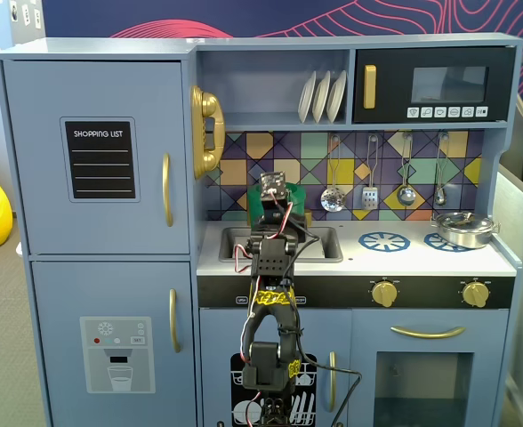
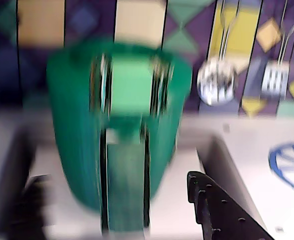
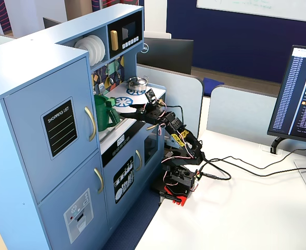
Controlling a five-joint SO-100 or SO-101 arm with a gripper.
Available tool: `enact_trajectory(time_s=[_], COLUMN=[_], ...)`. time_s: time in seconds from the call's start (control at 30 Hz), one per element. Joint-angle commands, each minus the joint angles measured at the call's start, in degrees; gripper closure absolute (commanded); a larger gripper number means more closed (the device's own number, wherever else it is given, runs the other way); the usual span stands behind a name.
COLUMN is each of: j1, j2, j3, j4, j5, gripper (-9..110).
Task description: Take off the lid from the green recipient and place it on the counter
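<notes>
The dark green recipient (image 2: pixel 77 125) stands in the recessed sink (image 1: pixel 319 245) of the white counter (image 1: pixel 422 255). It fills the blurred wrist view, with its ribbed handle strip (image 2: pixel 124 190) facing me. It also shows in both fixed views (image 1: pixel 297 197) (image 3: pixel 102 112), partly hidden by my wrist. I cannot make out the lid as separate from the pot's top. My gripper (image 2: pixel 116 182) is open and empty, close in front of the pot. One black finger (image 2: pixel 212 205) is to its right and the other, blurred, to its left.
A silver metal pan (image 1: pixel 464 229) sits on the right burner ring, and another blue ring (image 1: pixel 384 240) is bare. Utensils (image 1: pixel 368 191) hang on the tiled back wall. My arm (image 1: pixel 270 267) reaches up over the counter's front edge.
</notes>
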Motion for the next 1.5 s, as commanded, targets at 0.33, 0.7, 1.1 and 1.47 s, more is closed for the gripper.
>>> enact_trajectory(time_s=[0.33, 0.7, 1.1, 1.47], j1=[2.11, 2.29, 0.97, -1.05], j2=[-5.89, -12.92, -22.68, -27.25], j3=[-2.37, -3.52, -10.28, -13.01], j4=[-15.73, -21.62, -25.75, -27.6], j5=[3.43, 3.96, 3.08, 2.02], gripper=[57, 57, 60, 62])
